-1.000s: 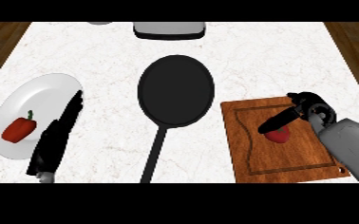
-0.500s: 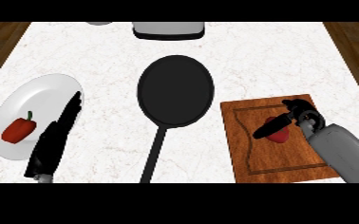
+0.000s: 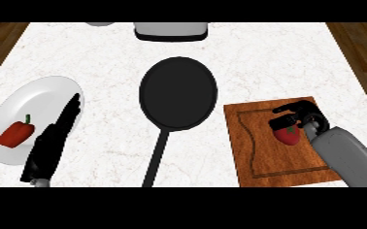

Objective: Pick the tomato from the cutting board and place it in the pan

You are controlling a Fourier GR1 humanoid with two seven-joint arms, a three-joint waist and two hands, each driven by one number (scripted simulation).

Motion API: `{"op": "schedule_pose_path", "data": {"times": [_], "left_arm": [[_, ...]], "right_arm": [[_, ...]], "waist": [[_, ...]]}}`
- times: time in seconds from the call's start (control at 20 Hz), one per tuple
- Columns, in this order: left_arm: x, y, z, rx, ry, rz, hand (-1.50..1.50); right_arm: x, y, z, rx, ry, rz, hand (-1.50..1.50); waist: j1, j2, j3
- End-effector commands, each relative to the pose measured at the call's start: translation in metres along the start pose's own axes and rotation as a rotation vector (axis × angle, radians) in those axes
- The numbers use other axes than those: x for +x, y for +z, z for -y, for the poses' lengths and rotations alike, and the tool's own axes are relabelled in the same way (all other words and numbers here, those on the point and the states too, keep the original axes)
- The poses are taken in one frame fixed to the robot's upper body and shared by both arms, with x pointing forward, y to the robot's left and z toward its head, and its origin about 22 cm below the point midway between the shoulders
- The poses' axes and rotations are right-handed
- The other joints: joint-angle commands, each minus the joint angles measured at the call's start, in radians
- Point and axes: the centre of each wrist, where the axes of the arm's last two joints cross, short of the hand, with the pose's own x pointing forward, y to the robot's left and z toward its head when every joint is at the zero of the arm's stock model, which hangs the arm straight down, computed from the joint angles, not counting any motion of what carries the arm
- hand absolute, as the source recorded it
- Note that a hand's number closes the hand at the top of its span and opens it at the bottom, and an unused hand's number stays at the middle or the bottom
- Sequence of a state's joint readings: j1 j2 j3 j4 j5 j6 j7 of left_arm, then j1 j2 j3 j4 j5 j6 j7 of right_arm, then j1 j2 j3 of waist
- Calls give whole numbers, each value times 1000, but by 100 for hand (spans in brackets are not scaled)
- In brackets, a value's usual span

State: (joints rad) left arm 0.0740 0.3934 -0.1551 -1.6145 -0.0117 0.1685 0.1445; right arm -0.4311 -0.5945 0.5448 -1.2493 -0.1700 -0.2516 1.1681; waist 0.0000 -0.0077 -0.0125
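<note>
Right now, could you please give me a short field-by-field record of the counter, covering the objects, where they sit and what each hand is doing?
tomato: on the cutting board, partly hidden by the right hand
cutting board: view's lower right, beside the pan
pan: centre of the counter, nothing in it, handle toward the robot
right hand: over the tomato, fingers curled round it
left hand: fingers straight, over the plate's edge
plate: at the left, holds a red pepper
task status: tomato not yet in the pan

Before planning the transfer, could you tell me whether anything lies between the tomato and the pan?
Nothing visible does. The tomato sits on the cutting board under the right hand; only bare counter separates the board from the pan.
</note>
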Motion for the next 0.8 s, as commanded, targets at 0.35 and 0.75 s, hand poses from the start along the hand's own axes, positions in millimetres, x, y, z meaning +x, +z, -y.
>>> {"op": "schedule_pose_path", "data": {"times": [0.35, 0.75], "left_arm": [[-15, 6, 5, 1, -8, -12, 0], [-7, 4, 7, -7, 5, -5, 0]], "right_arm": [[-2, -5, -11, 19, -118, -94, 150], [-44, 17, -17, -289, 561, 400, 150]], "waist": [[2, 7, 12], [-8, -2, 10]]}}
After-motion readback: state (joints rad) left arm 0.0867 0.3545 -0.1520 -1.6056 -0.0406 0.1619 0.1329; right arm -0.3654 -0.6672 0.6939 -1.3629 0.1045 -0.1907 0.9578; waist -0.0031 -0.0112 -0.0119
